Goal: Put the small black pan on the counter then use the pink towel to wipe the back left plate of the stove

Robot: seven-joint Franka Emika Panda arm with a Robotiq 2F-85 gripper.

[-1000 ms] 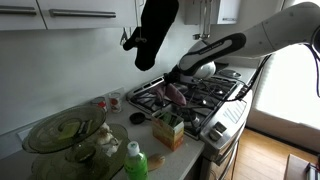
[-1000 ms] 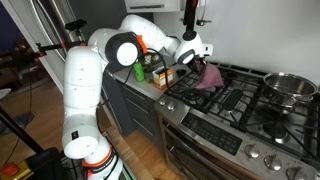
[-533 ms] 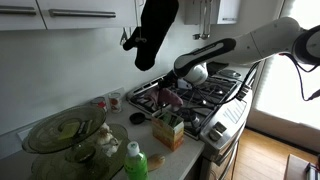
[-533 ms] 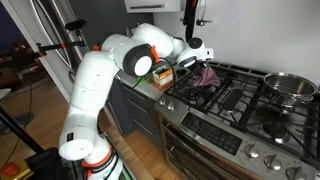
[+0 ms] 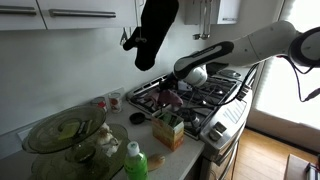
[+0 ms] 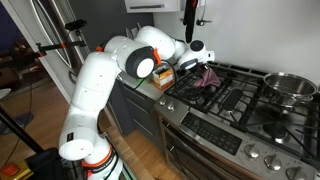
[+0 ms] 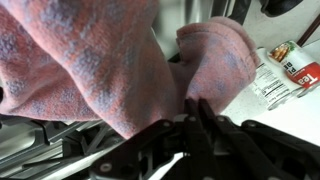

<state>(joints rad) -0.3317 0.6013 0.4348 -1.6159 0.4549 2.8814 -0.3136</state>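
Observation:
My gripper (image 7: pixel 197 103) is shut on a fold of the pink towel (image 7: pixel 90 60), which fills the upper wrist view. In both exterior views the towel (image 5: pixel 171 98) (image 6: pixel 208 79) lies bunched on the black grate of the stove's back left plate (image 6: pixel 222 84), near the counter, with the gripper (image 5: pixel 177 90) (image 6: pixel 199 70) holding it from above. The stove (image 5: pixel 205 100) (image 6: pixel 235 115) is steel with black grates. A small dark round thing on the pale counter (image 5: pixel 120 135), close to the stove's edge, looks like the small black pan (image 5: pixel 137 118).
A shiny steel pot (image 6: pixel 290 87) (image 5: pixel 203 70) sits on a far burner. On the counter stand an orange box (image 5: pixel 168 130), a tiered glass cake stand and a green bottle (image 5: pixel 135 160). A black mitt (image 5: pixel 155 30) hangs above. A labelled can (image 7: pixel 282 65) lies beside the towel.
The gripper has carried the towel a little lower and toward the counter side of the stove, so it now sits flatter on the grate. The jaws stayed shut.

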